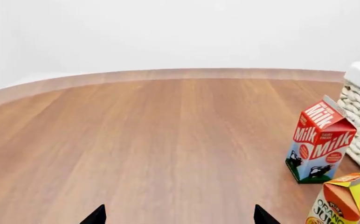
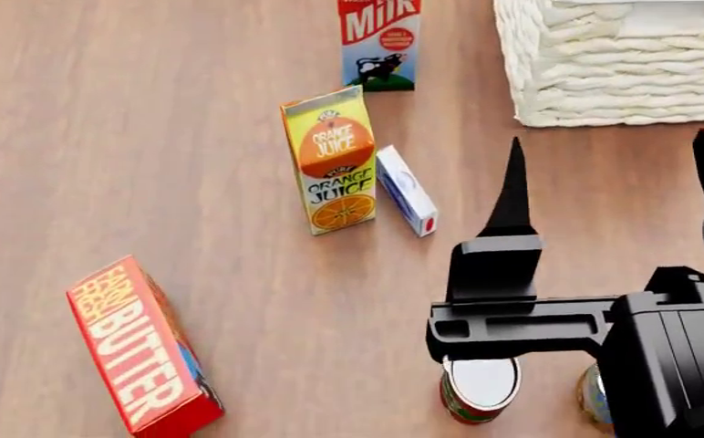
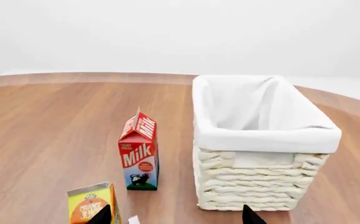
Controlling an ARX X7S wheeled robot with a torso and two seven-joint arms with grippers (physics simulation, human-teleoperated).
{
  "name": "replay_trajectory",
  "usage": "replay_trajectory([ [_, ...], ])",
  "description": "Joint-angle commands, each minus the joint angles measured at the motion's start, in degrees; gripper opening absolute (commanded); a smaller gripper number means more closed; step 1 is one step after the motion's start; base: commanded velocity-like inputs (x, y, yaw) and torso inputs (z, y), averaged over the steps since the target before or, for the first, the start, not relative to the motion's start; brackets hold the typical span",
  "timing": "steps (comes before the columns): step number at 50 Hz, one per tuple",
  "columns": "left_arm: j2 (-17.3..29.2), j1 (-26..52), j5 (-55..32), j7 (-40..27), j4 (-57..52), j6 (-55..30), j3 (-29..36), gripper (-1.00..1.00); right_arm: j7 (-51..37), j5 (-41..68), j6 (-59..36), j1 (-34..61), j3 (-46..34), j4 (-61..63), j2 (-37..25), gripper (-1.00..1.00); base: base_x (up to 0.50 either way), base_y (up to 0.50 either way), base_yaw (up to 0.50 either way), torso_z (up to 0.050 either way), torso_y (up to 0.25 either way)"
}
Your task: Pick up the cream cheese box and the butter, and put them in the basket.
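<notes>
The right end effector is held wide apart and empty above the tabletop, near the basket. The cream cheese box is seen just beside the orange juice carton, possibly touching. The butter lies well apart. The left end effector is spread wide.

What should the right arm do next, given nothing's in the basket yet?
Probably swing the right gripper toward the robot's left and lower it over the cream cheese box. Its jaws stand open and empty, that box lies nearer than the butter, right beside the orange juice carton, and the basket looks empty.
</notes>
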State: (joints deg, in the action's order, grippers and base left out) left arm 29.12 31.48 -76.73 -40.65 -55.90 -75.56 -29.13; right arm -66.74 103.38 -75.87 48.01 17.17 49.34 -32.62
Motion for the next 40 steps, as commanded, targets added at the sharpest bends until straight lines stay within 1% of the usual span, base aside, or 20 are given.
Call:
replay_trajectory([
  [1,0.2,-0.3,-2.4,-1.6,1.1,1.5,-0.8,1.00,1.4,-1.1,0.2,-0.3,-1.5,0.5,1.5,1.00,0.00,0.00,0.00,0.000,0.000],
  [4,0.3,-0.5,-3.1,-2.1,1.2,1.8,-1.1,1.00,0.4,0.9,1.5,0.8,-2.6,1.0,1.9,1.00,0.00,0.00,0.00,0.000,0.000],
  [5,1.8,-0.8,-6.6,-3.2,1.5,2.6,-3.6,1.00,7.8,-7.7,-1.8,2.5,-11.2,-0.3,10.4,1.00,0.00,0.00,0.00,0.000,0.000],
  [6,2.2,-0.8,-7.4,-3.6,1.5,2.8,-3.9,1.00,9.6,-16.3,-1.9,2.2,-19.0,-0.4,19.0,1.00,0.00,0.00,0.00,0.000,0.000],
  [7,2.3,-0.9,-7.7,-3.8,1.6,2.9,-4.1,1.00,9.9,-17.0,-1.9,2.3,-19.4,-0.4,20.2,1.00,0.00,0.00,0.00,0.000,0.000],
  [28,3.9,-1.5,-10.1,-5.0,1.5,4.5,-4.8,1.00,15.7,-26.4,0.2,1.4,-30.9,-2.0,26.6,1.00,0.00,0.00,0.00,0.000,0.000],
  [40,4.3,-1.8,-10.5,-5.3,1.5,5.2,-4.9,1.00,20.6,-34.1,3.5,-1.7,-38.3,-2.4,27.2,1.00,0.00,0.00,0.00,0.000,0.000],
])
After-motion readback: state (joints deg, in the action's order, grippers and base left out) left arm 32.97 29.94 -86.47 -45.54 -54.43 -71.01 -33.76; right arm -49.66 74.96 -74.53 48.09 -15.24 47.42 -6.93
